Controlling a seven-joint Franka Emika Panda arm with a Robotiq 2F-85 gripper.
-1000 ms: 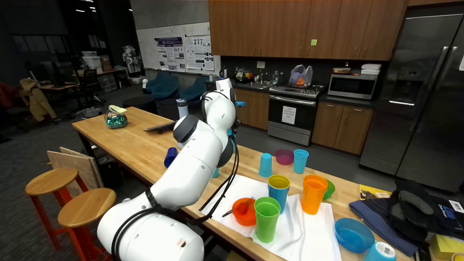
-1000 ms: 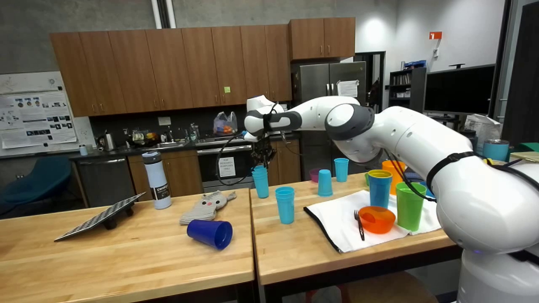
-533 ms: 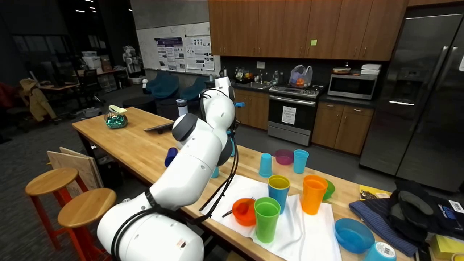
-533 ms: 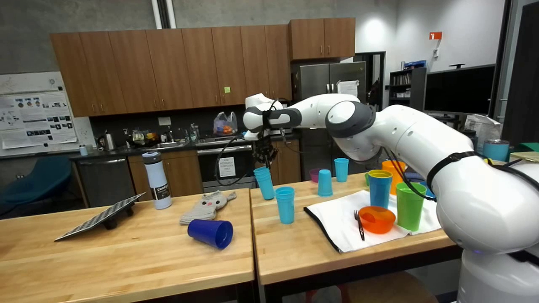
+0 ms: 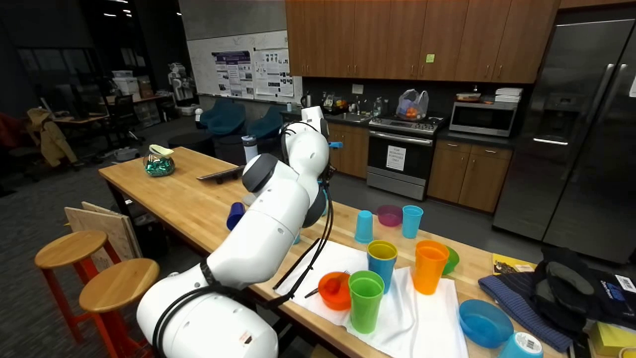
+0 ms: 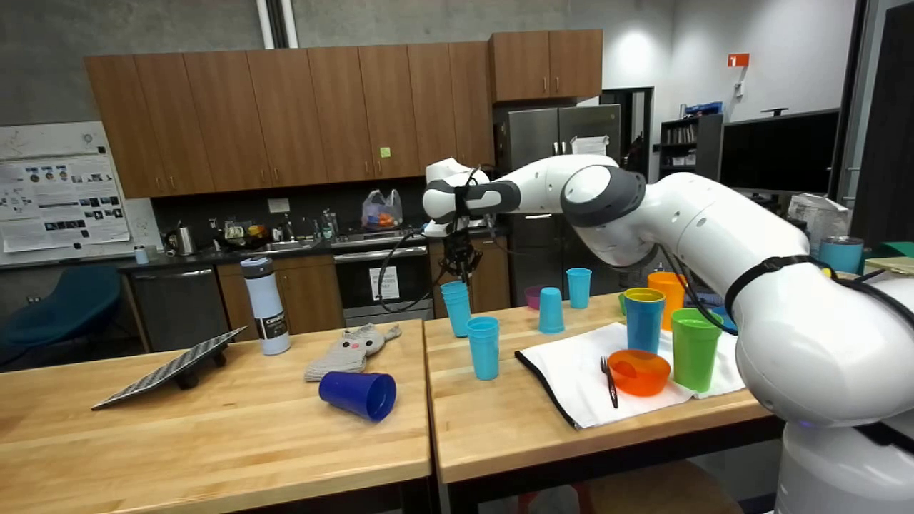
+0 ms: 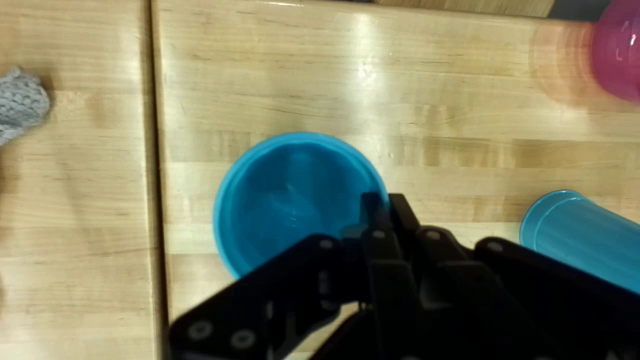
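Gripping blue cup [image 7: 292, 197] by rim [image 7: 302, 137]

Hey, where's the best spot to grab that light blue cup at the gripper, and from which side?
Probably the rim, straight from above: it looks thin, and the cup opens upward, leaving room for one finger inside and one outside, as the gripper holds it.
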